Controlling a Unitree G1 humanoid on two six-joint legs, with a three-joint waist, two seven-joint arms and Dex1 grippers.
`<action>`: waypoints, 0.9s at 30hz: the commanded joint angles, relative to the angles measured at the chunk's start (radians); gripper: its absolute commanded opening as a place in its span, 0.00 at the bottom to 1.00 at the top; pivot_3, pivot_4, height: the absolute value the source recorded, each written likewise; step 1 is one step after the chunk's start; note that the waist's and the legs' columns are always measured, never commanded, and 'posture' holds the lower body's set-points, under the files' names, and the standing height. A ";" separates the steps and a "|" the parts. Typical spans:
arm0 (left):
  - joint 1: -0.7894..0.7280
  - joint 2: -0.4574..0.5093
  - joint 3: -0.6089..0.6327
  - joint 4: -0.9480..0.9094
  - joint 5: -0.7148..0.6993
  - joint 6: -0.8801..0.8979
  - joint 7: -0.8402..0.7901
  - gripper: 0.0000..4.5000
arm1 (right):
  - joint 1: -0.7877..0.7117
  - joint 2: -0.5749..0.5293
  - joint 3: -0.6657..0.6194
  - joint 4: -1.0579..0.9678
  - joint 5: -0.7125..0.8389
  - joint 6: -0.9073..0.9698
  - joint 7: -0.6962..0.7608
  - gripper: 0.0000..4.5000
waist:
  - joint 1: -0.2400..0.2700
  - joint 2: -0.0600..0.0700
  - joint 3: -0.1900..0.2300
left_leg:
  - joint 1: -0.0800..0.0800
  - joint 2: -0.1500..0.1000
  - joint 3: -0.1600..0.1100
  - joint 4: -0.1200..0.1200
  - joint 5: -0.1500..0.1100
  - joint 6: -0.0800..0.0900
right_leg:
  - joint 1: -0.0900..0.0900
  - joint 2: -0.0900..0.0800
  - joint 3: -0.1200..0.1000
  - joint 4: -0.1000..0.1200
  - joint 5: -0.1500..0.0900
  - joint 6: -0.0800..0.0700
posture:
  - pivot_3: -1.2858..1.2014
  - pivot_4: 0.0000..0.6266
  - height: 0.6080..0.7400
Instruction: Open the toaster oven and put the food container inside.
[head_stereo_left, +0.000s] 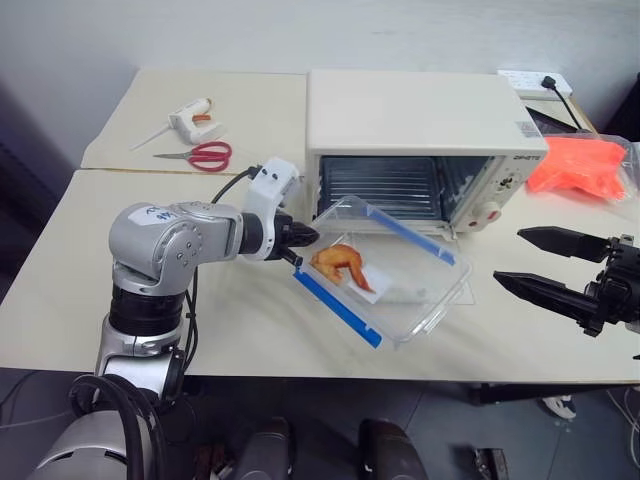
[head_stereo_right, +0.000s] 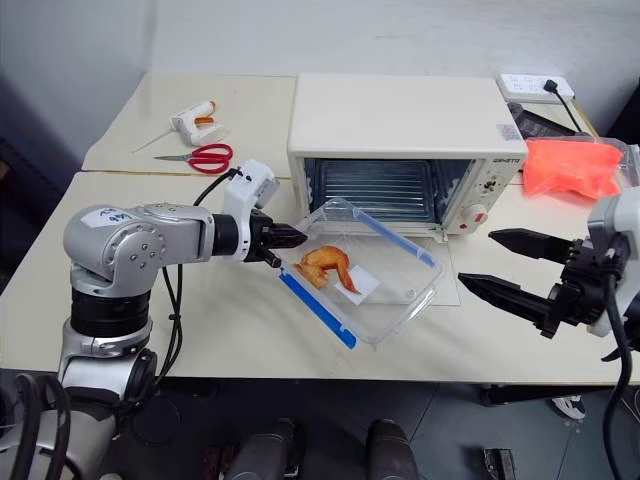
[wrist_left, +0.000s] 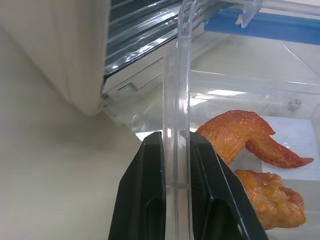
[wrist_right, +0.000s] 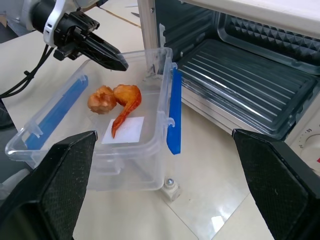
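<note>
**Container pinched at one wall, oven door already down**

We hold the food container (head_stereo_left: 385, 268) with our left gripper (head_stereo_left: 300, 240); its two black fingers (wrist_left: 150, 200) are clamped on the thin clear wall at the short end, as the left wrist view shows. The box sits tilted just in front of the toaster oven (head_stereo_left: 420, 130), over the lowered glass door, above the desk (head_stereo_left: 60, 290). Inside we see fried chicken pieces (head_stereo_left: 340, 264) on a white paper.

Our right gripper (head_stereo_left: 545, 265) hangs to the right of the container, fingers wide apart, holding nothing.

Handling, in our judgement: the box is light but the plastic is smooth and flexes, so a one-wall pinch may slip or twist. Better grip is near the rim corner, approx. where the wall is stiffest, w/ the blue clip strips (head_stereo_left: 336, 306) left free. The food can slide if we tilt more.
</note>
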 joint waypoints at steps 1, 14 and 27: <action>-0.036 -0.023 -0.006 0.003 0.029 -0.056 0.009 0.05 | 0.001 -0.014 -0.041 -0.022 0.025 -0.004 -0.007 1.00 | 0.001 0.000 0.000 | 0.000 0.000 0.000 0.000 0.000 0.000 | 0.000 0.000 0.000 0.000 0.000 0.000 | 0.52 0.24 1.00; -0.072 -0.148 0.030 0.135 0.146 -0.138 0.116 0.24 | -0.003 -0.014 -0.032 -0.011 0.009 -0.026 -0.009 1.00 | 0.005 0.000 0.000 | 0.000 -0.003 -0.001 0.000 0.001 0.001 | 0.000 -0.002 0.000 0.000 0.000 0.001 | 0.52 0.24 1.00; -0.076 -0.119 0.145 0.036 0.078 -0.196 0.038 0.70 | 0.032 -0.004 -0.054 -0.027 0.009 -0.029 -0.030 1.00 | 0.001 0.000 0.000 | 0.000 -0.002 -0.001 0.000 0.002 0.000 | 0.000 -0.001 0.000 0.002 0.000 0.001 | 0.52 0.24 1.00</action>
